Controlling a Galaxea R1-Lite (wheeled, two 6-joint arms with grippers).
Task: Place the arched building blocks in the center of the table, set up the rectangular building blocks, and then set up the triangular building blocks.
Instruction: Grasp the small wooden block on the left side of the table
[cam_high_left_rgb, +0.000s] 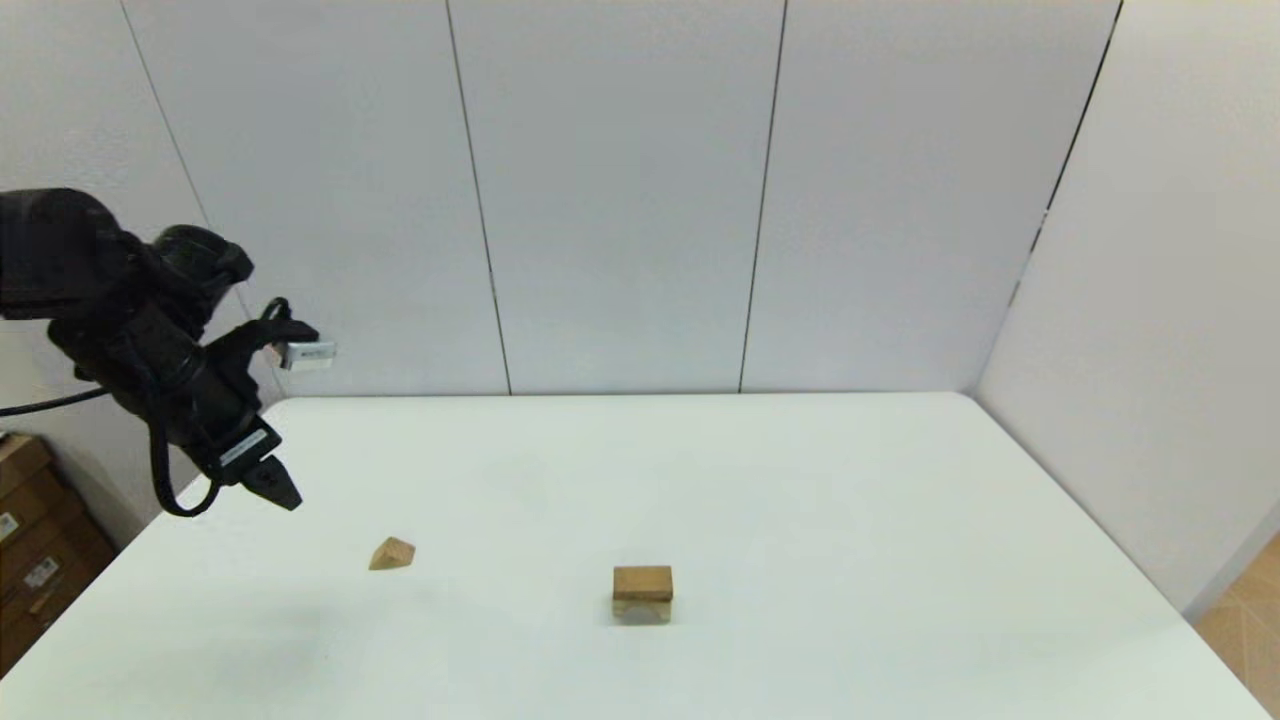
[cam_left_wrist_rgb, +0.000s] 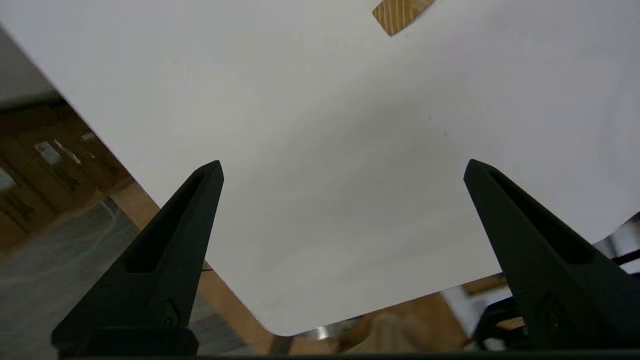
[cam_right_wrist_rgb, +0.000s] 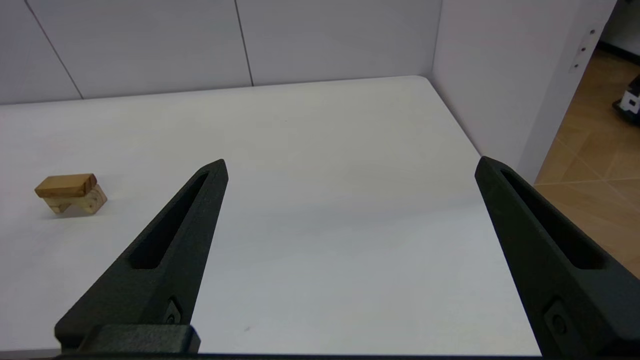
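While my left gripper (cam_high_left_rgb: 272, 482) hangs spread and empty at mid-left, the triangular block (cam_high_left_rgb: 391, 553), lower left, looks light, rigid, slippery: pinch its flat triangular ends.

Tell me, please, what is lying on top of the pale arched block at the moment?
The darker rectangular slab lies flat on the arched block, covering its whole upper face. Nothing sits on the slab. The triangular wedge rests apart on the table.

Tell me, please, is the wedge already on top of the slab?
No, the wedge lies alone on the table, apart from the slab stacked on the arch.
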